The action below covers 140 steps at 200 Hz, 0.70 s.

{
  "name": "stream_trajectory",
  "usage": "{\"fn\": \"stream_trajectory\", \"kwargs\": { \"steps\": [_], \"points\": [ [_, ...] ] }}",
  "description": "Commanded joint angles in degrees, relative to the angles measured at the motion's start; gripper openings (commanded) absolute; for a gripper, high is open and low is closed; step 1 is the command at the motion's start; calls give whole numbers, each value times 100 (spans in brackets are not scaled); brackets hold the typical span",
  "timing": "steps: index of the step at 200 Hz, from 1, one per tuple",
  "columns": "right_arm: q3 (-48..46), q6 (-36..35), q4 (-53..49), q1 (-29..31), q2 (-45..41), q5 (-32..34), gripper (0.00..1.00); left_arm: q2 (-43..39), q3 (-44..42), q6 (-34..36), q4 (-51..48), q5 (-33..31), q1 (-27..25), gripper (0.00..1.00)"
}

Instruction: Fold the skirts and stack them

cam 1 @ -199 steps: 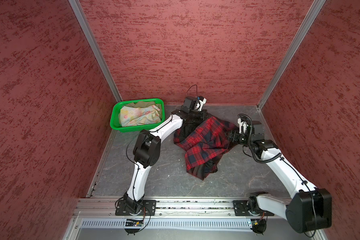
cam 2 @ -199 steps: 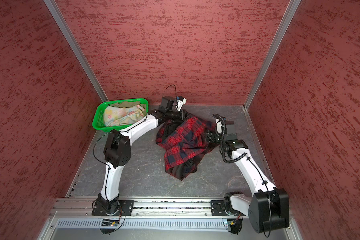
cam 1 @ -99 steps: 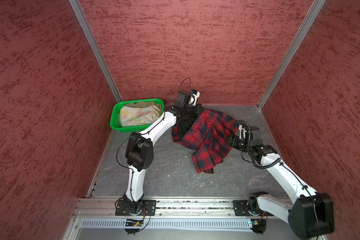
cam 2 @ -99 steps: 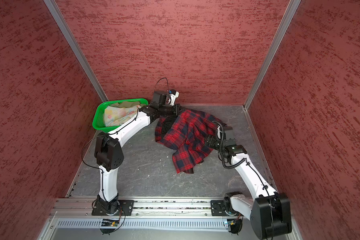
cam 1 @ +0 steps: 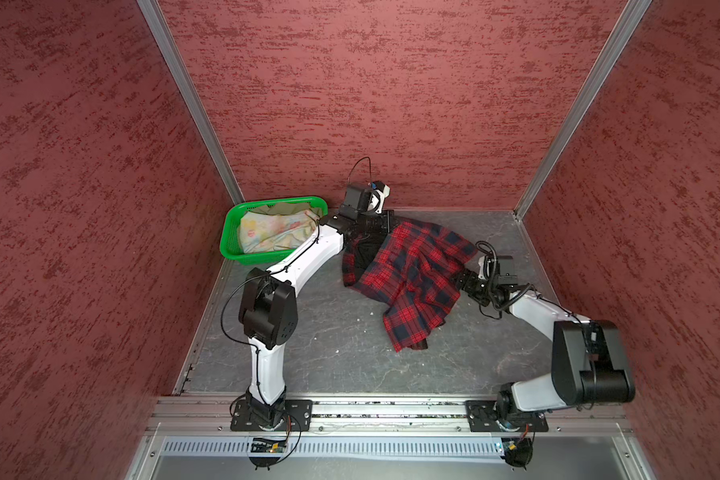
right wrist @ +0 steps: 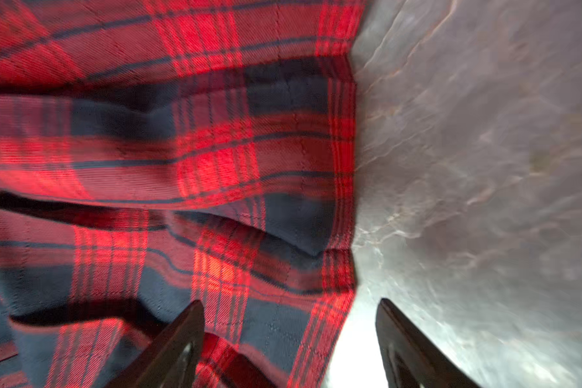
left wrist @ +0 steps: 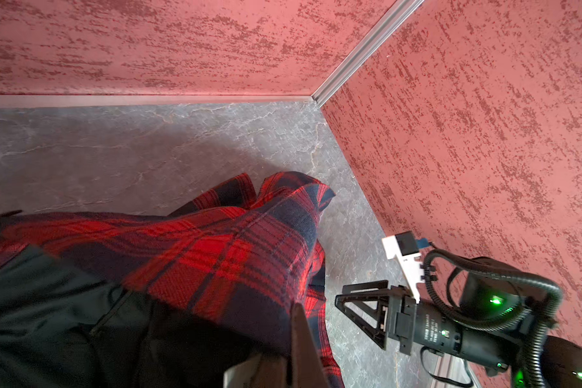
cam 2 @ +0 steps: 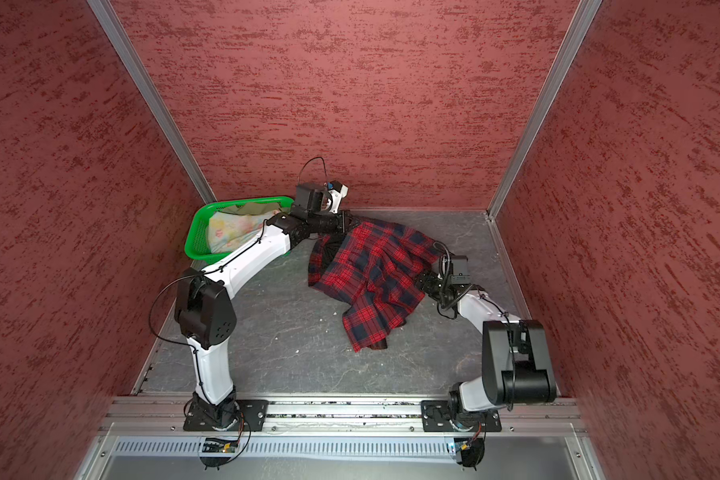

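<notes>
Moved since a second ago: left arm had stretched further toward the table's (cam 1: 329, 357) far edge, and the plaid skirt (cam 1: 408, 286), bunched in a heap then, lay spread flatter.
Basket (cam 1: 229, 237): it sat in the far left corner, holding the flowered skirt (cam 1: 273, 230) with the olive skirt (cam 1: 287, 207) behind it, both untouched.
Left gripper (cam 1: 387, 220): it was clamped on the plaid skirt's far end, close to the table's far edge. In the left wrist view, cloth hung over its finger (left wrist: 299, 336).
Plaid skirt: it lay unfolded, right of the table's middle. Its long axis ran slantwise from the held end at the far edge toward the near edge, where the loose end lay free.
Right gripper (right wrist: 289, 302): its jaws stood apart and held nothing. It sat low at the skirt's border on the side of the table's right edge, and in the right wrist view the hem showed between the fingers (right wrist: 182, 336).
Deciding relation: the skirt lay to the left of the right gripper, with its hem running through the gap between the jaws. The right arm was plainly the nearer to that border, and the left was occupied. By my judgement, closing there would let both arms draw the cloth flat.
</notes>
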Motion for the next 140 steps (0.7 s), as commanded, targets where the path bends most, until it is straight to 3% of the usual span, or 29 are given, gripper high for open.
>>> {"fn": "stream_trajectory", "kwargs": {
  "steps": [1, 36, 47, 58, 61, 63, 65, 70, 140],
  "points": [
    [-116, 238, 562, 88, 214, -159, 81, -211, -33, 58, 42, -28, 72, 0],
    [-122, 399, 1002, 314, 926, 33, 79, -141, -6, -36, 76, -5, 82, 0],
    [-46, 425, 1207, 404, 1186, 109, 72, -107, 2, -60, 90, 14, 79, 0],
    [75, 418, 1272, 447, 1332, 212, 50, -92, 18, -94, 88, 33, 81, 0],
    [91, 429, 1366, 446, 1345, 220, 35, -89, 32, -102, 81, 39, 78, 0],
    [94, 430, 1382, 442, 1345, 217, 31, -85, 40, -104, 73, 42, 83, 0],
    [126, 445, 1415, 446, 1327, 224, 17, -80, 51, -107, 64, 43, 80, 0],
    [202, 444, 1378, 447, 1241, 303, 0, -74, 102, -105, 39, 34, 88, 0],
    [2662, -879, -1257, 296, -837, 1488, 0, -321, 1696, -329, -1358, -18, 690, 0]
  ]
}}
